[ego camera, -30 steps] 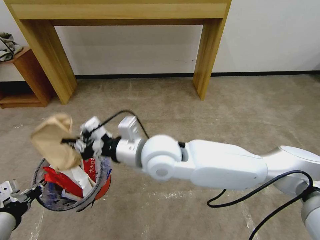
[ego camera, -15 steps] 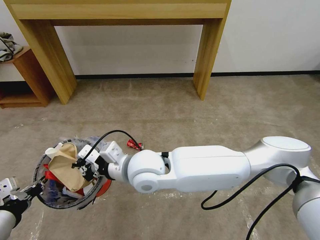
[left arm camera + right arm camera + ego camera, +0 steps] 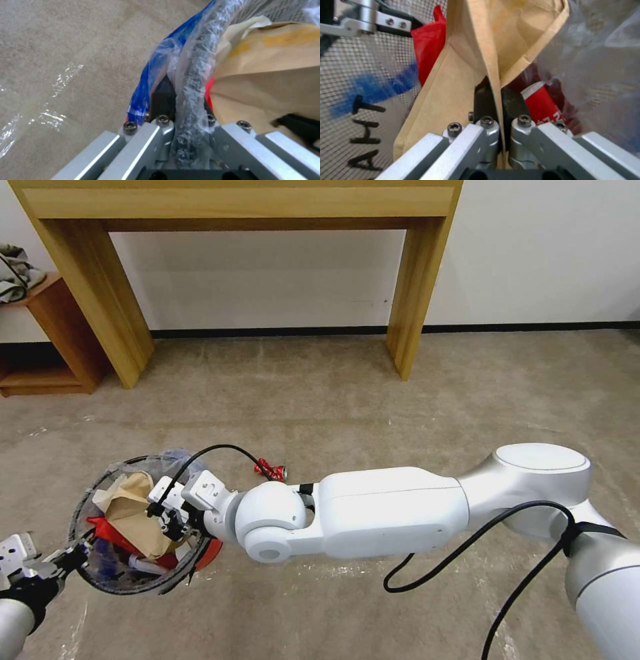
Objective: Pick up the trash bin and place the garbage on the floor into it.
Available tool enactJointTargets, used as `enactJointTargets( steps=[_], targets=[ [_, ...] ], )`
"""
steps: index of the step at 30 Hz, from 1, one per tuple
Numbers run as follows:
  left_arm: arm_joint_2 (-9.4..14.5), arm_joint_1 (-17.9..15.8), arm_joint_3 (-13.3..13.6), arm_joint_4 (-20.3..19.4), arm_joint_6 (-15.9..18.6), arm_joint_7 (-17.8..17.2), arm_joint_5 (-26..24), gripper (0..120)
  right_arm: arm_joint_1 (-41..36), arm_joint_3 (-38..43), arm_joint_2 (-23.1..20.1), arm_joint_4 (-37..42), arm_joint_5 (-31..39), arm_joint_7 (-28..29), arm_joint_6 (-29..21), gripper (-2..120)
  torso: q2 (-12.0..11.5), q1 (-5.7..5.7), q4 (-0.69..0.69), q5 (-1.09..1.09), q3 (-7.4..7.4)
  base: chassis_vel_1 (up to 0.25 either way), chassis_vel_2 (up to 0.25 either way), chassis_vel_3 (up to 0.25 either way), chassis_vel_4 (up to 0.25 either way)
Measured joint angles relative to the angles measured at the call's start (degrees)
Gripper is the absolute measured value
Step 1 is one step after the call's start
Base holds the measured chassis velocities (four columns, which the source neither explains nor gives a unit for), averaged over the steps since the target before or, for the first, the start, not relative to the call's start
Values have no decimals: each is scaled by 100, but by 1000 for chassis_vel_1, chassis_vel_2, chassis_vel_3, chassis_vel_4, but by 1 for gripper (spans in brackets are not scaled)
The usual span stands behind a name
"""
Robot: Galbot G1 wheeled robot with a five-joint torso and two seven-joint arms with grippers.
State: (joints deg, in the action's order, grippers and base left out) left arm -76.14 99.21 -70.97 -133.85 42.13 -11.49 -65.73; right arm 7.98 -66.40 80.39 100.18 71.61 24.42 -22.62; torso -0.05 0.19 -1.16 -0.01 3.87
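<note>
The trash bin (image 3: 85, 499) hangs low at my left, its mesh rim (image 3: 195, 75) and clear blue-printed bag pinched in my shut left gripper (image 3: 65, 563) (image 3: 181, 100). My right gripper (image 3: 162, 518) (image 3: 495, 96) reaches inside the bin, shut on the edge of a tan paper packet (image 3: 130, 503) (image 3: 453, 85) that rests on red wrappers (image 3: 428, 50) and other garbage. A crushed red can (image 3: 269, 470) lies on the floor (image 3: 373, 393) just beyond the right forearm.
A wooden table stands against the wall, with legs at the left (image 3: 100, 293) and centre right (image 3: 413, 293). A low brown shelf (image 3: 40, 333) sits far left. A black cable (image 3: 467, 553) loops below the right arm.
The right gripper has come down and toward me with the tan packet, from above the bin's rim into the bin. The left gripper has kept hold of the rim.
</note>
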Motion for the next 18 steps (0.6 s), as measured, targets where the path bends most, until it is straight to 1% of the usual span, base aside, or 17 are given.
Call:
enactJointTargets(
  steps=[8,18],
  targets=[
    [-1,-51,36,58,0,22,16,1,-14,-73,171,-252,-48,47,-57,0,0,0,0,0,0,0,0,0,0],
    [33,-96,52,118,0,31,19,1,-36,-145,222,-295,-59,118,-121,0,0,0,0,0,0,0,0,0,0]
  ],
)
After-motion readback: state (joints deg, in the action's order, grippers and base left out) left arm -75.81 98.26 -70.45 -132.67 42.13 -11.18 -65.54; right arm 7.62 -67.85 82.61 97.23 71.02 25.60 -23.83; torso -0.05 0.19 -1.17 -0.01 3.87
